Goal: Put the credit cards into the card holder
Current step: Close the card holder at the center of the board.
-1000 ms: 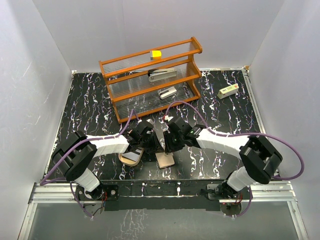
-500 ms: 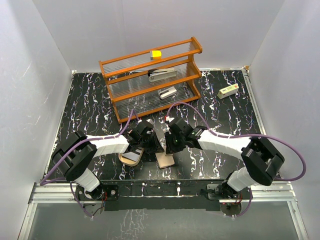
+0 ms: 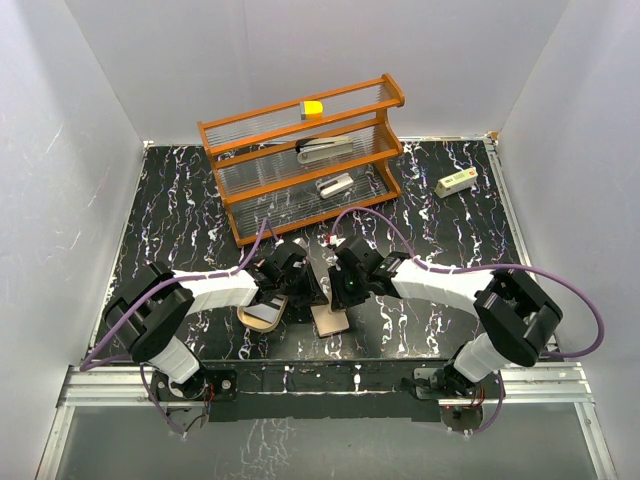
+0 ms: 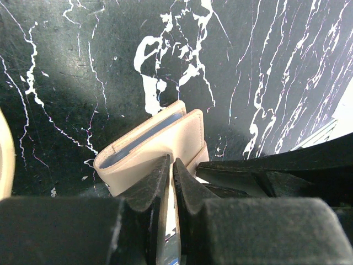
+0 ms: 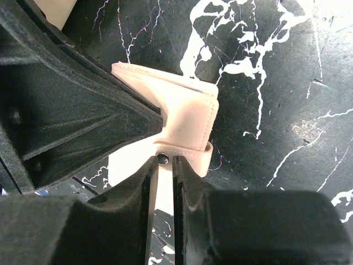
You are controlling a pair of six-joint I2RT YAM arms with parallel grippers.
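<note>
Just beside the closed left end effector [image 4: 171,162] lies the card holder [image 3: 262,316].

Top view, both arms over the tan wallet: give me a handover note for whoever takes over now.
Left gripper: shut on the edge of the tan wallet.
Right gripper: closing on the tan wallet's snap flap.
Card holder: oval tray left of the wallet, one light grey card lying in it.
Done: that one card, apparently.
To do: get the card in the wallet into the holder; other cards not visible.
</note>
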